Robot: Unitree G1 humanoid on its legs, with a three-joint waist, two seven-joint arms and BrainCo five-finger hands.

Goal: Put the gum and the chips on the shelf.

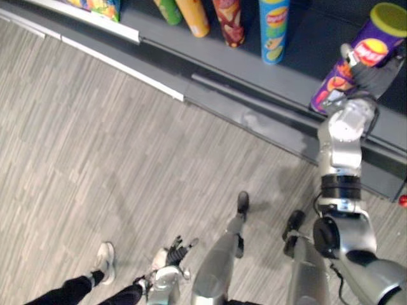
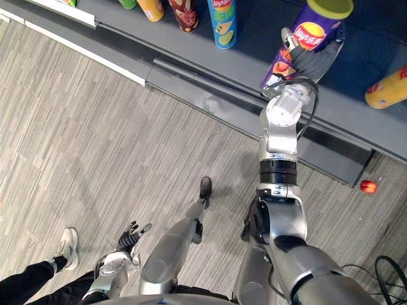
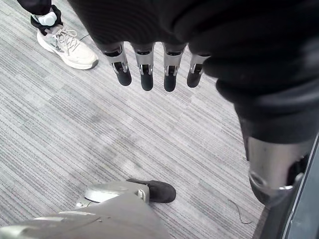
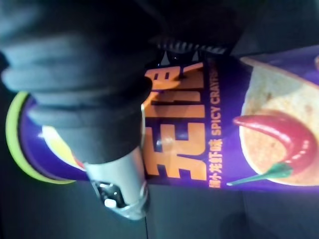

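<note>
A purple chips can (image 1: 353, 63) with a yellow-green lid stands upright over the dark grey shelf (image 2: 375, 60), its base near the shelf's front edge. My right hand (image 2: 310, 58) is shut on the can's middle, fingers curled round it. In the right wrist view the can (image 4: 224, 129) lies right against the hand's thumb (image 4: 119, 191). My left hand (image 1: 175, 250) hangs low by my side above the floor with its fingers (image 3: 145, 72) straight, open and holding nothing.
More chips cans stand further left on the shelf: blue (image 1: 275, 28), red (image 1: 229, 19), orange (image 1: 194, 16), green (image 1: 167, 9). An orange can (image 2: 388, 92) stands at the right. A small red object (image 2: 367, 186) lies on the floor. A person's shoe (image 1: 105, 262) is near my left hand.
</note>
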